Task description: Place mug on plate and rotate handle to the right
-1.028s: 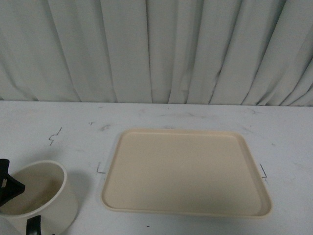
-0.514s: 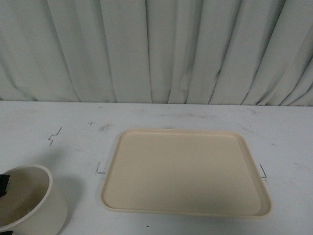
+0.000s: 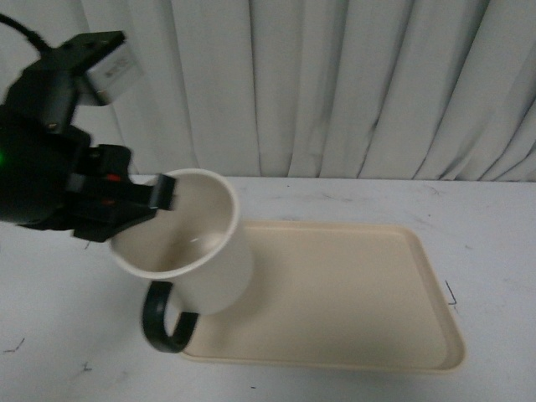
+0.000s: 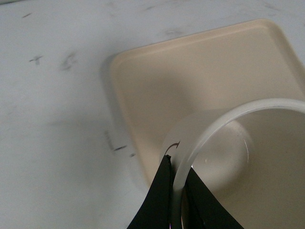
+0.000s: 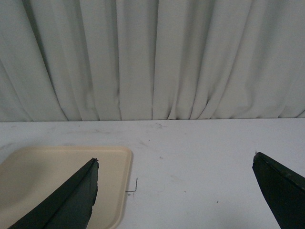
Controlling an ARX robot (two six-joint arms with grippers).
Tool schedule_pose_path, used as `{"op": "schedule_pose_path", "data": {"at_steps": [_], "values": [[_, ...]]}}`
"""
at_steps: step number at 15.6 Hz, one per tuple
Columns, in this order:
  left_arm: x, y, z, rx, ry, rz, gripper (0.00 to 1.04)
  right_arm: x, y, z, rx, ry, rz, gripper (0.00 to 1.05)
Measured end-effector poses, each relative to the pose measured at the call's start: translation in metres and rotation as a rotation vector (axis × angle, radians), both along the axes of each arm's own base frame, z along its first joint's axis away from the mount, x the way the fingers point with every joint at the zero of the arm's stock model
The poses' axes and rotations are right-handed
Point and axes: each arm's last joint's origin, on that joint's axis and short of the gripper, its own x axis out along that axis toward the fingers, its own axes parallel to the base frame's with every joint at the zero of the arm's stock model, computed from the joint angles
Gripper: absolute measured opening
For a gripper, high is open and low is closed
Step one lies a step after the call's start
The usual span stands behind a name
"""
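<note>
The cream-white mug [image 3: 205,251] hangs tilted in the air over the left edge of the beige plate [image 3: 352,293]. Its black handle [image 3: 163,322] points down toward the front. The smiley face is hidden. My left gripper [image 3: 161,197] is shut on the mug's rim at its left side. In the left wrist view the two black fingers [image 4: 159,200] pinch the rim of the mug [image 4: 248,157] above the plate [image 4: 190,71]. My right gripper [image 5: 175,157] is open and empty over the table, right of the plate's corner [image 5: 47,176].
The white table [image 3: 486,226] runs to a pleated grey-white curtain [image 3: 335,84] at the back. Small black corner marks [image 3: 450,293] sit on the table beside the plate. The bulk of my left arm [image 3: 42,159] fills the upper left of the front view.
The mug has risen from the lower left of the table and moved right, over the plate's left edge. My left arm has come further into view.
</note>
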Motion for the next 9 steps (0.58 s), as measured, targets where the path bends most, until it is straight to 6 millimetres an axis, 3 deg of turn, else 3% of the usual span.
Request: {"op": "schedule_pose_path", "data": {"at_steps": [2,6,9], "values": [[0.012,-0.041,0.0,-0.013,-0.005,-0.075,0.03,0.0,0.0,0.0,0.0,0.0,0.0,0.98],[0.024,-0.077,-0.005,0.004,0.008,-0.129,0.03,0.0,0.0,0.0,0.0,0.0,0.0,0.98],[0.051,-0.116,-0.031,0.08,0.053,-0.13,0.03,0.0,0.0,0.0,0.0,0.0,0.0,0.98]]}}
